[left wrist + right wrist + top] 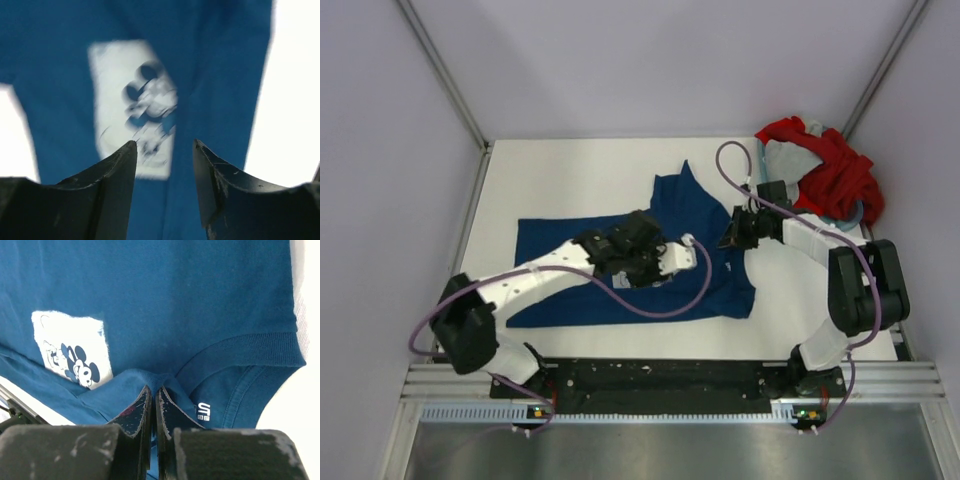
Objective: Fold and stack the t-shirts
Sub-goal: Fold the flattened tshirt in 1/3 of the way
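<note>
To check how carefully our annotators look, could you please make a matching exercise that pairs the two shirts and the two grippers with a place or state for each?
Things:
1. navy t-shirt
2. red t-shirt
3. left gripper
4. right gripper

Places or states:
A. open, above the pale print
B. heaped at the far right corner of the table
C. closed, pinching a fold of cloth near the collar
D. spread across the middle of the table

Pairs: 1-D, 2-B, 3-A, 4-C

One navy t-shirt (550, 245), one red t-shirt (838, 172), one grey t-shirt (788, 157), one basket (863, 214), one left tool (164, 150), one right tool (155, 396)
</note>
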Motion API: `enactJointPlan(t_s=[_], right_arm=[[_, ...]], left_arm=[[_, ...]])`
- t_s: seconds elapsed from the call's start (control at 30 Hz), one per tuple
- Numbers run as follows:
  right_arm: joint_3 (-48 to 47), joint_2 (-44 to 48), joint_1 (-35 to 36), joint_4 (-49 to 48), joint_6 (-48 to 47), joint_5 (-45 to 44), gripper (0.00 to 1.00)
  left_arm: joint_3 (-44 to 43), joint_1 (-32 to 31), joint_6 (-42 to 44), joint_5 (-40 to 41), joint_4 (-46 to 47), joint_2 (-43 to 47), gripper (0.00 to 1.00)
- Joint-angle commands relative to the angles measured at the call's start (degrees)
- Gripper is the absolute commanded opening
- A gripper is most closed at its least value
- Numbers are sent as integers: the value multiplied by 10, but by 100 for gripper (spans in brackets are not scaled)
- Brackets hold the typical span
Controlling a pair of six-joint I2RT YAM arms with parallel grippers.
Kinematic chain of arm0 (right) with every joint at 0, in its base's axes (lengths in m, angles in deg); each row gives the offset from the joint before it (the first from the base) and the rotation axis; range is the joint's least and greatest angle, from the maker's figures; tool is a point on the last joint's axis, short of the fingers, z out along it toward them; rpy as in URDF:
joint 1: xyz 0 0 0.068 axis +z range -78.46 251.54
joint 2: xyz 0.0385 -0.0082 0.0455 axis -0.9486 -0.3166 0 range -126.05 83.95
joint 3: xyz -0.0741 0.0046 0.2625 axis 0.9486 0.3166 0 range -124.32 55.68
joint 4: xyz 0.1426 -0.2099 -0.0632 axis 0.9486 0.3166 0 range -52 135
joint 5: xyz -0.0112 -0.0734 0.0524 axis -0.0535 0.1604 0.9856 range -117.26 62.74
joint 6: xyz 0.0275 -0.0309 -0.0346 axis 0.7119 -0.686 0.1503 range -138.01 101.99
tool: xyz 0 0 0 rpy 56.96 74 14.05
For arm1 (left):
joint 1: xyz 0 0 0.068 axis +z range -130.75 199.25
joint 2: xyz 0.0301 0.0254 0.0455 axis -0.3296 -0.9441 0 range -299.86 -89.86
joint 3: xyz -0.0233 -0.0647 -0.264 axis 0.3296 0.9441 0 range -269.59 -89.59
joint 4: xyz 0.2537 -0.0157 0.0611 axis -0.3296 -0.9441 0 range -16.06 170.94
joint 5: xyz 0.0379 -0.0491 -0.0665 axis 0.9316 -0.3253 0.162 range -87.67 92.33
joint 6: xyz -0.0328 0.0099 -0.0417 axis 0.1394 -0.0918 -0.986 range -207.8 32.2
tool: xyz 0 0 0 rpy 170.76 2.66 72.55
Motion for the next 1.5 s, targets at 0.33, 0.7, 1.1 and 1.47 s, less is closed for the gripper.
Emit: enactJointPlan(t_s=[0.33, 0.7, 1.1, 1.47], right_arm=[[-14, -23, 4, -14, 16, 11, 0], [-8, -23, 3, -21, 8, 24, 0], [-23, -3, 0, -11, 3, 19, 0], [-33, -16, 0, 1, -7, 12, 0]], left_arm=[[-193, -107, -27, -148, 120, -323, 54], [-221, -108, -29, -94, 128, -379, 40], [-239, -86, -63, -60, 101, -345, 0], [-167, 19, -153, -169, 134, -282, 0]])
